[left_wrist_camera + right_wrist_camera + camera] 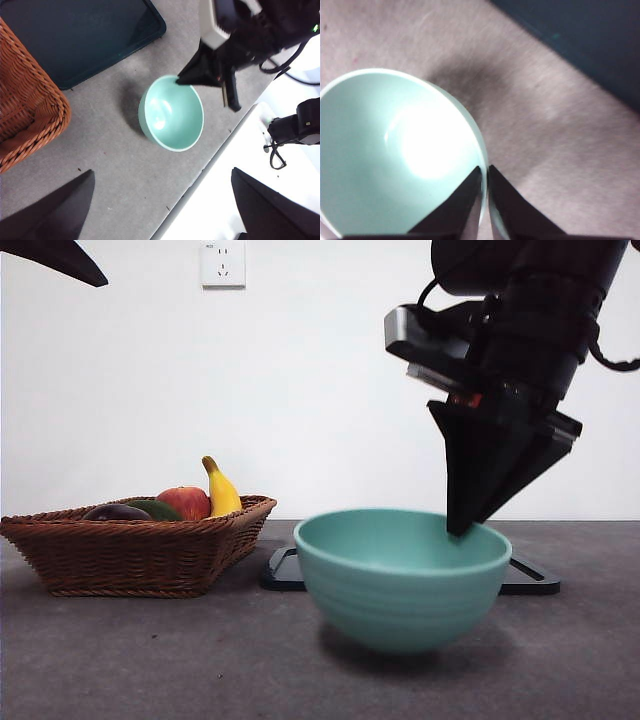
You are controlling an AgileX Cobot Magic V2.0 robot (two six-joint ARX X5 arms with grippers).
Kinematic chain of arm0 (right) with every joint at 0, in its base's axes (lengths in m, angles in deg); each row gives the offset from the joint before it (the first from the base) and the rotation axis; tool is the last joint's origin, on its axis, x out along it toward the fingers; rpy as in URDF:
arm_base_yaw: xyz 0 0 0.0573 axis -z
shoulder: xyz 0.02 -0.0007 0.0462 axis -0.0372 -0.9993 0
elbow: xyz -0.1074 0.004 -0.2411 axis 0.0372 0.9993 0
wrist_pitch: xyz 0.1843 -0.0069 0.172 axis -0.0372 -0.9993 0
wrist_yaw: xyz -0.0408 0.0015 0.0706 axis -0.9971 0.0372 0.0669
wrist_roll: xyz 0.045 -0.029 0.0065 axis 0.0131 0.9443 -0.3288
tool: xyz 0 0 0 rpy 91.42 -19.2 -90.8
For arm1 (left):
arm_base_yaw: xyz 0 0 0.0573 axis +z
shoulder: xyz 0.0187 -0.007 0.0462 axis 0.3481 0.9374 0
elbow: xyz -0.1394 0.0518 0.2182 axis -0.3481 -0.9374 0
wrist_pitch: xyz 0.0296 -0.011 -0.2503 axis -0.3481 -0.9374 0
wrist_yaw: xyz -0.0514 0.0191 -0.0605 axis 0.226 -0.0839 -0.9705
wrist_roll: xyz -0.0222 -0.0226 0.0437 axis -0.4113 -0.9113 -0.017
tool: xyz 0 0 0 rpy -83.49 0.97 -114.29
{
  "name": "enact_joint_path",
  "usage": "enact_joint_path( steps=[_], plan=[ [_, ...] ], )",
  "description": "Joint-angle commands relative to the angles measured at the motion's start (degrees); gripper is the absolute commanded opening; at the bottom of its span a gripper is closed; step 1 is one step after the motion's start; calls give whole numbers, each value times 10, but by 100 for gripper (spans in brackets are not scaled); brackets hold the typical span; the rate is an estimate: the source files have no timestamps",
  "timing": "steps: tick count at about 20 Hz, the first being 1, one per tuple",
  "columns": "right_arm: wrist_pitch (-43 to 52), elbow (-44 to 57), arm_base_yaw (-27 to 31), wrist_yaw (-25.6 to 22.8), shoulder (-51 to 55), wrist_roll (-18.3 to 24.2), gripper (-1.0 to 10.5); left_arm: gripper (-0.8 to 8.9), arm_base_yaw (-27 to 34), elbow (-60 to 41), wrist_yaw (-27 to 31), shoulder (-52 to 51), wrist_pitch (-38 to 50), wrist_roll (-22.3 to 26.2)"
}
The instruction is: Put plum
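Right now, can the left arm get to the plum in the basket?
Probably yes. The left gripper hangs open and empty, the plum lies uncovered in the basket, and the right gripper is busy pinching the bowl.

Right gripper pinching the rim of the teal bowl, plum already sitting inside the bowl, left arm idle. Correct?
Not quite: the teal ceramic bowl is empty, as the right wrist view shows. The dark maroon plum lies in the woven wicker basket in the front view. The rest holds: the right gripper is shut on the bowl's rim, and the left gripper waits, open, above the table.
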Motion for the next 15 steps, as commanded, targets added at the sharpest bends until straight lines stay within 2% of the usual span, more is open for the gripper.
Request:
enact_joint_path(
  steps=[1,7,11,15],
  plan=[
    [15,7,-6,-4,-6,-13,14,436,-2,10,-3,3,2,5],
    [20,23,-6,-12,-6,-22,17,436,-2,10,-3,3,2,5],
    [19,17,-6,-13,-1,-33,232,436,-2,10,-3,3,2,5],
    [6,-14,-6,-19,35,-34,236,436,-2,10,-3,3,2,5]
  ],
)
